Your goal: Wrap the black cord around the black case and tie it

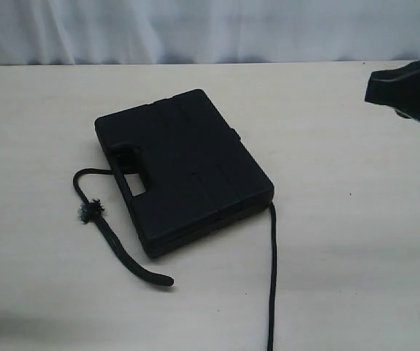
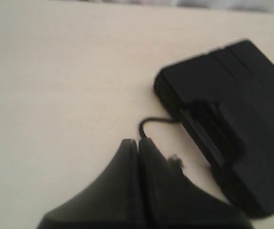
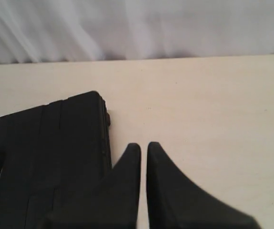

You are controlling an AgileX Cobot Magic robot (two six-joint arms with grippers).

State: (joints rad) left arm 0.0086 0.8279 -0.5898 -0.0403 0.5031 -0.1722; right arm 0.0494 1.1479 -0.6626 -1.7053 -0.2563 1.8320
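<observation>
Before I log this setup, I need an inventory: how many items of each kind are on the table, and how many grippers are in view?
Black case: 1
Black cord: 1, showing on two sides of the case
Grippers: 2, the left gripper and the right gripper, both shut and empty
Total: 4

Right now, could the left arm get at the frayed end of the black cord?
Probably yes. That end of the black cord lies uncovered on the table beside the black case, and the left gripper points toward it, though shut, so it must open first.
</observation>
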